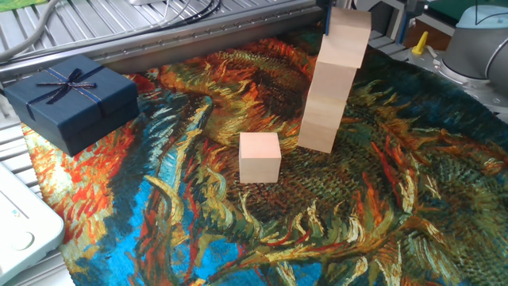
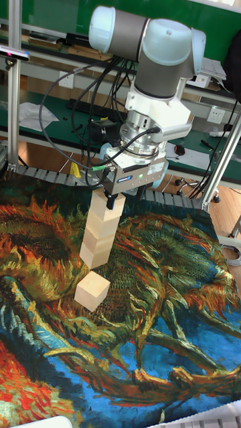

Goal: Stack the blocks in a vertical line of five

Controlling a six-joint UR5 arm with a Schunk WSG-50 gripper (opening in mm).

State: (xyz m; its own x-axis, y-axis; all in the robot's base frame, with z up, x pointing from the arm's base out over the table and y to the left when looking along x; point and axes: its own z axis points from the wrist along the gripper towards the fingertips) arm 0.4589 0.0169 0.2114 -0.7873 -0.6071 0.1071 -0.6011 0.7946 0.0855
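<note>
Several pale wooden blocks stand in one stack (image 1: 331,87) (image 2: 99,234) on the painted cloth. One more block (image 1: 259,156) (image 2: 92,291) lies loose on the cloth just left of and in front of the stack's foot. My gripper (image 1: 365,17) (image 2: 122,195) hangs over the stack, its fingers on either side of the top block (image 1: 350,36) (image 2: 112,206). The left finger (image 1: 325,17) is close to that block and the right finger (image 1: 405,22) stands well apart from it, so the gripper looks open.
A dark navy gift box (image 1: 71,99) with a ribbon sits at the cloth's left corner. A white device (image 1: 24,226) lies at the lower left edge. Metal rails and cables run along the back, and a robot base (image 1: 476,40) stands at the far right.
</note>
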